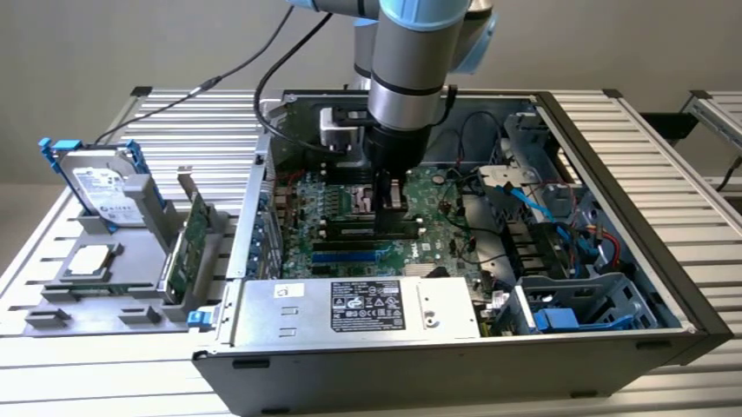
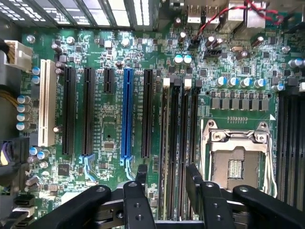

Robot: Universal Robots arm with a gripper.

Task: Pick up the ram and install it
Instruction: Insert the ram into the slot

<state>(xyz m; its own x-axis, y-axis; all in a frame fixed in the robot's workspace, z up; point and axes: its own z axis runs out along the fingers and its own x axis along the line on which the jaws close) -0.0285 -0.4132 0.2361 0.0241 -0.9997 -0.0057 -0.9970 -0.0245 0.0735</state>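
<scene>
My gripper (image 2: pixel 167 168) hangs open inside the computer case, its two black fingers (image 2: pixel 141 174) straddling the black memory slots (image 2: pixel 178 143) on the green motherboard (image 2: pixel 109 129). Nothing sits between the fingers. In the exterior view the gripper (image 1: pixel 392 224) points straight down at the slots (image 1: pixel 354 230) in the middle of the board. I cannot tell whether the ram sits in one of those slots; seen edge-on from above, it cannot be told apart from them.
The CPU socket (image 2: pixel 233 157) lies beside the slots, with black and blue expansion slots (image 2: pixel 127 114) on the other side. The power supply (image 1: pixel 360 306) fills the case's near side. A grey holder (image 1: pixel 110 287) on the exterior view's left carries a hard drive (image 1: pixel 99 187) and an upright green board (image 1: pixel 191 243).
</scene>
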